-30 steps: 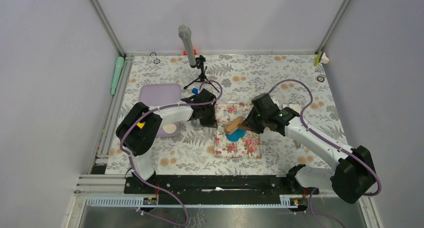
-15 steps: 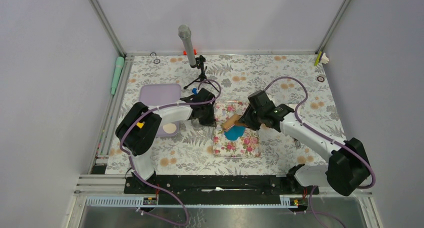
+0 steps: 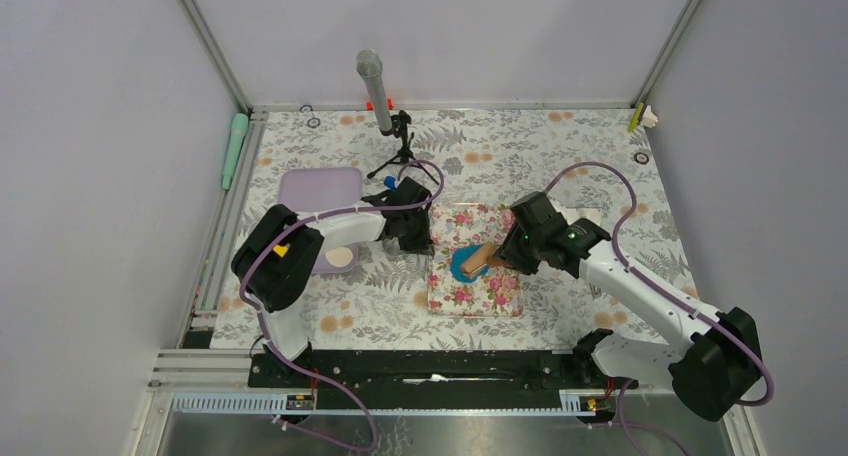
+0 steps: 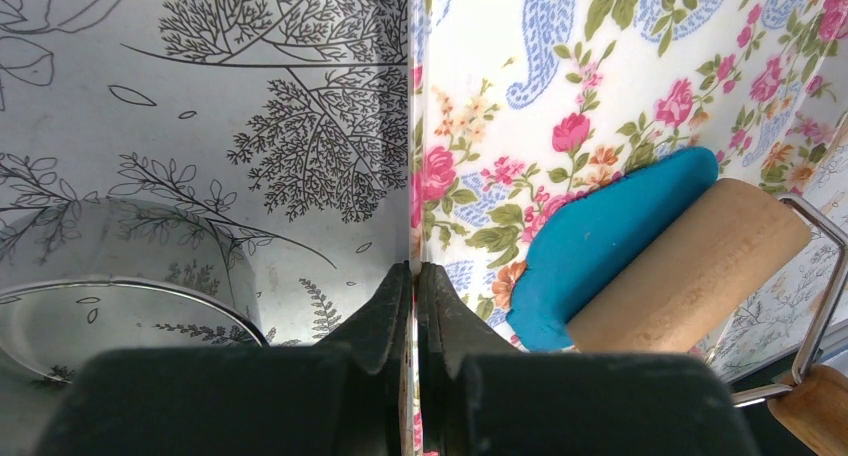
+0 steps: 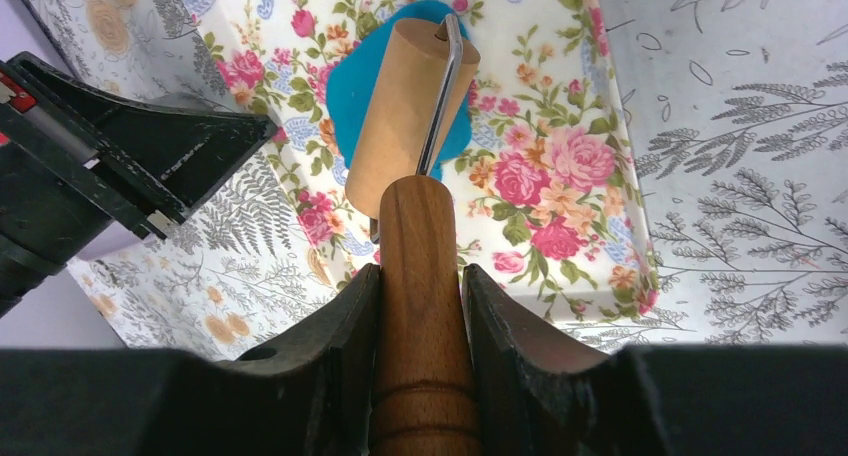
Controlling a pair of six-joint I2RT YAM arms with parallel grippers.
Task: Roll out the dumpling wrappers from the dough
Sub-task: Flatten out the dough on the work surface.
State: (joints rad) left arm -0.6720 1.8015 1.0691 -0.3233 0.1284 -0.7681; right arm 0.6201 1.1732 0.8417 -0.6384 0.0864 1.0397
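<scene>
The right gripper [image 5: 420, 276] clamps its 2 fingers [image 5: 332, 356] on the wooden handle of the roller [image 5: 405, 106]. The roller's drum lies tilted across the flattened blue dough [image 5: 348, 84] on the floral mat [image 5: 560, 166]. The black left gripper [image 5: 235, 136] meets the mat's left edge.

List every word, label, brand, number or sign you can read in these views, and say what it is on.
No readable text in any view.
The floral mat and the tablecloth carry only flower and leaf patterns.
The wooden roller and the blue dough show no lettering.
Any markings on the arms in the top view are too small to read.
</scene>
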